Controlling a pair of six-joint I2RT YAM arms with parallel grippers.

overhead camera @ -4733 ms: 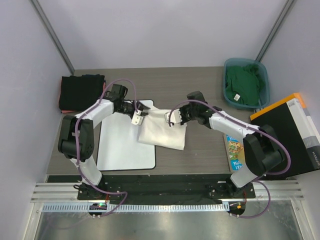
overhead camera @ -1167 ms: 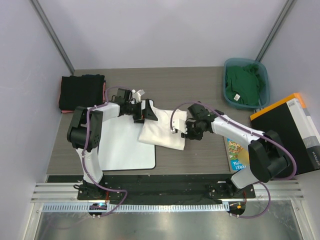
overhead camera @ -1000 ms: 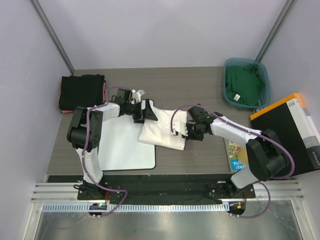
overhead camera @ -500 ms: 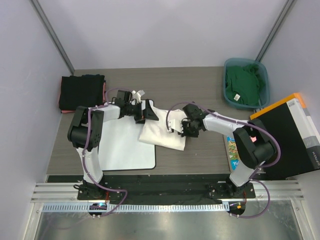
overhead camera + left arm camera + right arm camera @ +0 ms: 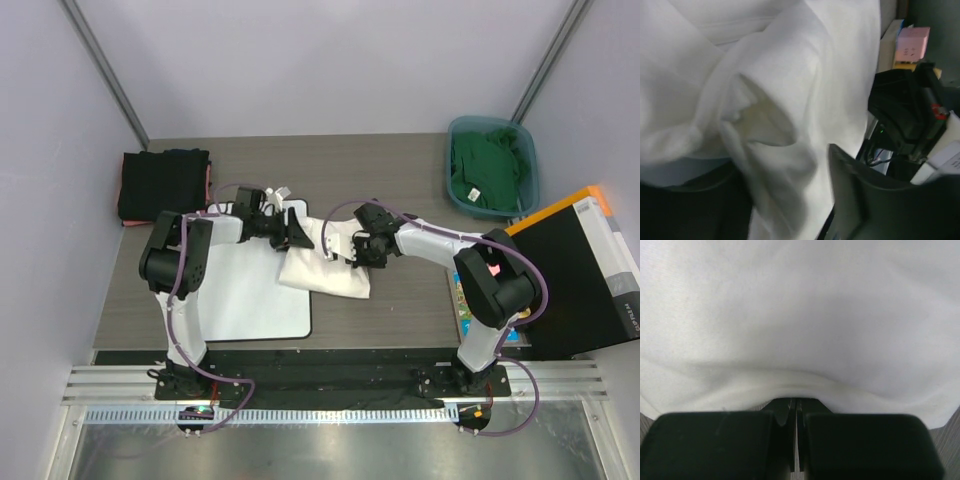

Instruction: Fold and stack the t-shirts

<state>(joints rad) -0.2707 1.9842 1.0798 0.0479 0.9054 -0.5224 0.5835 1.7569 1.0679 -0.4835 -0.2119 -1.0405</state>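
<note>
1. On the desk (image 5: 400, 170), about the middle: folded white t-shirt (image 5: 325, 262), its left part lapping over the far right corner of the white board (image 5: 245, 295) with a black rim.
2. At the shirt's right side: right gripper (image 5: 352, 253), low against the cloth; in the right wrist view, right gripper (image 5: 795, 402) with jaws pressed together, only a hairline slit between them, pinching the hem of the white t-shirt (image 5: 800, 315), which bows down over the tips.
3. At the shirt's far left corner: left gripper (image 5: 298, 235), also down on the cloth; in the left wrist view, a bunched fold of the white t-shirt (image 5: 765, 100) lying between the dark fingers (image 5: 855, 200), which stand apart; cannot tell whether already clamped on the fold or merely around it.
4. At the desk's far left corner: stack of black t-shirts (image 5: 163, 183), with a thin edge of a pinkish-red t-shirt (image 5: 209, 185) showing on its right side.
5. At the far right corner: teal bin (image 5: 533, 180), holding a crumpled green t-shirt (image 5: 485, 165).
6. Along the right edge, nearer than the bin: black box (image 5: 570, 280) with an orange far edge.
</note>
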